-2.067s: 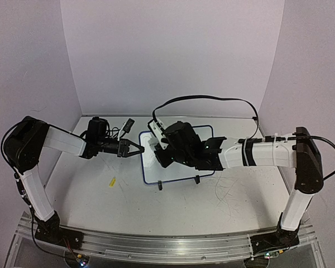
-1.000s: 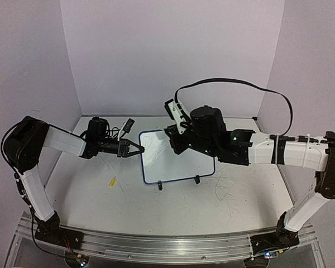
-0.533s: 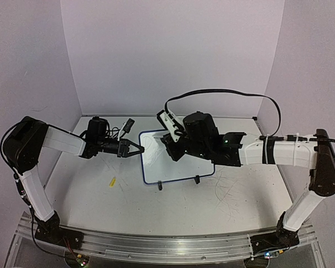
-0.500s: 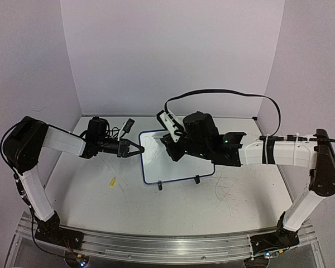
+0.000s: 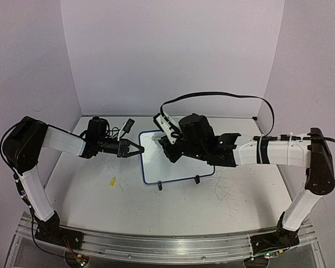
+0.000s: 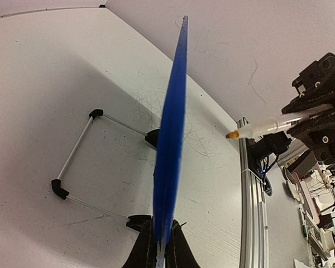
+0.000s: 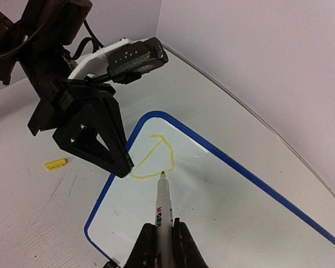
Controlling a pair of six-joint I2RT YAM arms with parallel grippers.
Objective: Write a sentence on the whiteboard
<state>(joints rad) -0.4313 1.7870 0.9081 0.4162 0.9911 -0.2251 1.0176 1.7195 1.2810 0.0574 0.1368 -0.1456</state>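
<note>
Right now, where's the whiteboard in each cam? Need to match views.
Top external: whiteboard at table centre, between the arms.
Left wrist: whiteboard edge-on, a blue line rising from bottom centre.
Right wrist: whiteboard face-on, filling the lower right, with the marker pointing at a yellow stroke.
Shared landmark: left gripper clamped on the board's left edge.

top camera high and behind, looking down, both wrist cameras close on the whiteboard [image 6: 170, 139], left edge-on

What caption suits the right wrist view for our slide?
Right fingers hold a marker, tip at a yellow loop on the whiteboard; left fingers clamp its rim.
</note>
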